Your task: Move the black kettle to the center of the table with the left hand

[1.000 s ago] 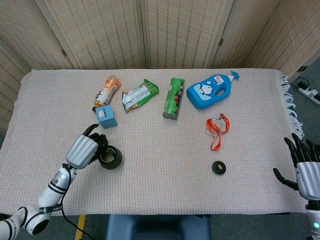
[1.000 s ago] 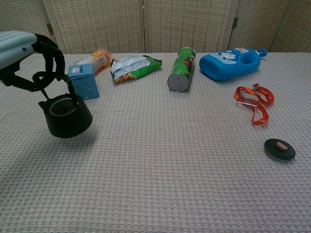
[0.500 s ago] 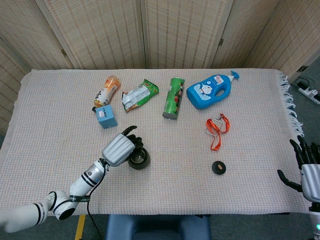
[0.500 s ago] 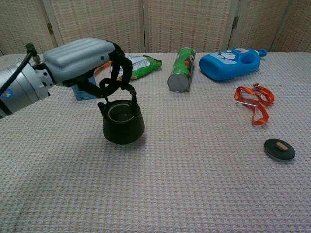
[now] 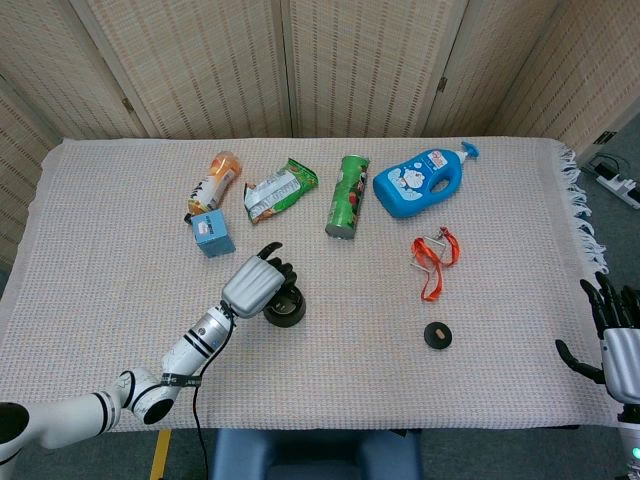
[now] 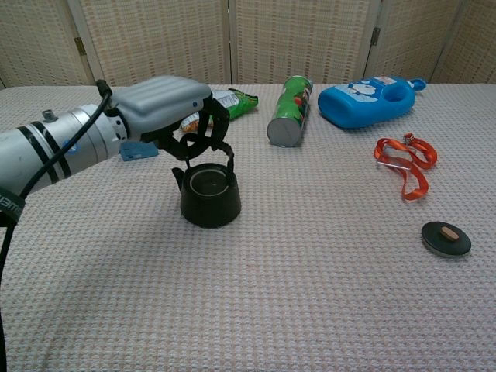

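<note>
The black kettle (image 6: 210, 201) stands upright and lidless on the woven cloth, a little left of the table's middle; in the head view the kettle (image 5: 288, 309) peeks out from under my hand. My left hand (image 6: 167, 107) is above it, fingers curled around its wire handle; the left hand (image 5: 256, 284) covers only part of the kettle from above. The kettle's base looks to be on or just over the cloth. My right hand (image 5: 615, 345) hangs off the table's right front corner, fingers spread, holding nothing.
A black round lid (image 6: 446, 238) lies at the front right. An orange strap (image 6: 407, 161), a blue bottle (image 6: 369, 100), a green can (image 6: 289, 110), a snack bag (image 6: 215, 105), an orange bottle (image 5: 213, 181) and a small blue box (image 5: 213, 233) line the far half.
My left hand has carried the kettle rightward from the left side toward the table's middle, and it now sits lower. The right hand has barely moved.
</note>
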You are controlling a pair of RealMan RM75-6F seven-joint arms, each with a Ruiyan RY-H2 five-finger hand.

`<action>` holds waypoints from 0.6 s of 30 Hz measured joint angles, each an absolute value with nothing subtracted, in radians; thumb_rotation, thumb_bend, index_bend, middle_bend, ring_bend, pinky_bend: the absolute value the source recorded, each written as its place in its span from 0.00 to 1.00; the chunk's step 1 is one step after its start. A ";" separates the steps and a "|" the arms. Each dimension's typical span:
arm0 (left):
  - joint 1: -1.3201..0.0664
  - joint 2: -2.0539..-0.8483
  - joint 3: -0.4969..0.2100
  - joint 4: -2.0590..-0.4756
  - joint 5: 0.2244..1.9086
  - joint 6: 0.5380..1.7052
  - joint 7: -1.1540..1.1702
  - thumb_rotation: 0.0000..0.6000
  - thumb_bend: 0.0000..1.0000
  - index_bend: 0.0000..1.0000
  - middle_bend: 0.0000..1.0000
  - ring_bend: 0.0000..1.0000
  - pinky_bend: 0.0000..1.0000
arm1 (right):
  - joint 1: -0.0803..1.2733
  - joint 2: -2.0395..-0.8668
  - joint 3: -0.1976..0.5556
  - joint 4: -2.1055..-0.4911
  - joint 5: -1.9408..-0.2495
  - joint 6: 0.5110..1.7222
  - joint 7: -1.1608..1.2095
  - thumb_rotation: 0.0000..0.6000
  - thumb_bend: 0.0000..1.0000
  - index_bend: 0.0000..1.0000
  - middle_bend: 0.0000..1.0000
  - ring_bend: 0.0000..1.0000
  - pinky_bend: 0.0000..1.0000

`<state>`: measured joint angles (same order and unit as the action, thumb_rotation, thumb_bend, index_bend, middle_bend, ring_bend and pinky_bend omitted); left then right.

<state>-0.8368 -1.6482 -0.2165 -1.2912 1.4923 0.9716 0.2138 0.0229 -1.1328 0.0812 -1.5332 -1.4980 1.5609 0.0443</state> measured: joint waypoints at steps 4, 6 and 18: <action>-0.843 -1.647 -0.229 -1.315 1.438 0.954 0.288 1.00 0.33 0.05 0.12 0.12 0.04 | 0.021 -1.132 0.081 -1.532 -1.498 1.562 0.049 1.00 0.31 0.00 0.00 0.16 0.00; -0.846 -1.645 -0.235 -1.327 1.408 0.948 0.324 1.00 0.28 0.01 0.07 0.07 0.02 | 0.020 -1.131 0.082 -1.531 -1.499 1.564 0.055 1.00 0.31 0.00 0.00 0.16 0.00; -0.870 -1.657 -0.275 -1.355 1.192 0.932 0.532 1.00 0.21 0.00 0.00 0.00 0.00 | 0.019 -1.127 0.081 -1.523 -1.512 1.569 0.073 1.00 0.31 0.00 0.00 0.17 0.00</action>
